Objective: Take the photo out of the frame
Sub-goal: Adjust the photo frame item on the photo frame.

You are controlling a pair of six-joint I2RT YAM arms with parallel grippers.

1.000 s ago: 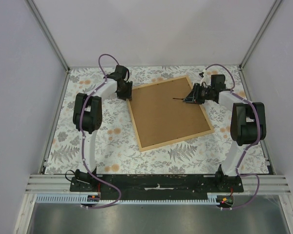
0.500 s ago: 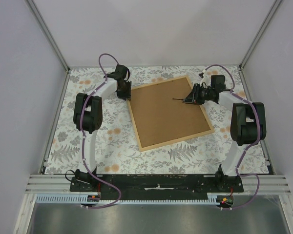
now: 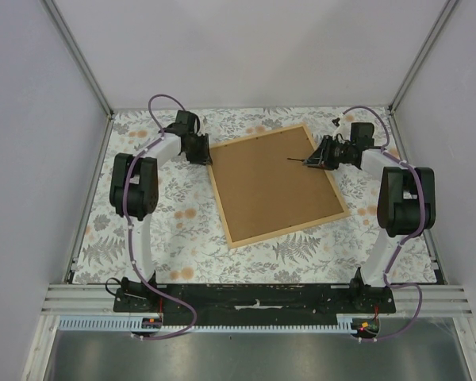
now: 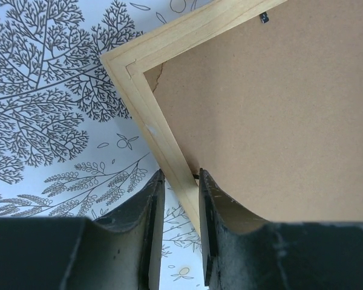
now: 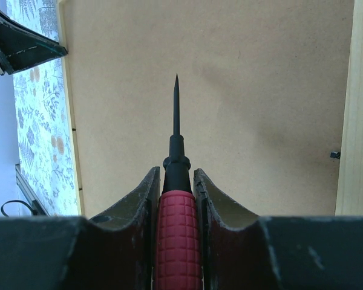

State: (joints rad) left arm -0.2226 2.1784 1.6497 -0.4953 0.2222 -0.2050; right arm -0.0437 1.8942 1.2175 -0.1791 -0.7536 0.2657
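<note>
The frame (image 3: 274,184) is lying face down on the flowered surface (image 3: 174,214) in the middle of the overhead view, brown board showing, the photo hidden. The left pincer (image 4: 179,179) is hovering slightly parted over the frame's left wooden edge. The right pincer (image 5: 176,175) is clamping a red-handled tool (image 5: 178,241), its tip pointing across the board.

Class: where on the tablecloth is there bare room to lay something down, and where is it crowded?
Free: the strip between the frame and the arm bases, and the tablecloth left of the frame. Crowded: the frame's far end, by the left gripper and right gripper.
</note>
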